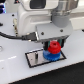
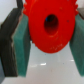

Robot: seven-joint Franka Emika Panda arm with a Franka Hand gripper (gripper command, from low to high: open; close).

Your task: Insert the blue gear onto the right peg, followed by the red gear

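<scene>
Exterior view, left to right: the white tabletop [image 1: 10,70], then the plate [image 1: 33,58], then the blue gear [image 1: 50,55] lying flat at the plate's far end. The peg is hidden. The red gear [image 1: 53,48] sits directly above the blue gear; contact cannot be judged.

The claw [image 1: 54,44] is clamped on the red gear, teal pads [image 2: 21,42] pressing opposite sides of its rim.

Judgement: the red gear is light, rigid, smooth plastic, likely slippery; the rim hold suits it.

Its bore [image 2: 50,21] faces the wrist camera, so its axis is vertical and its flat faces horizontal.
</scene>
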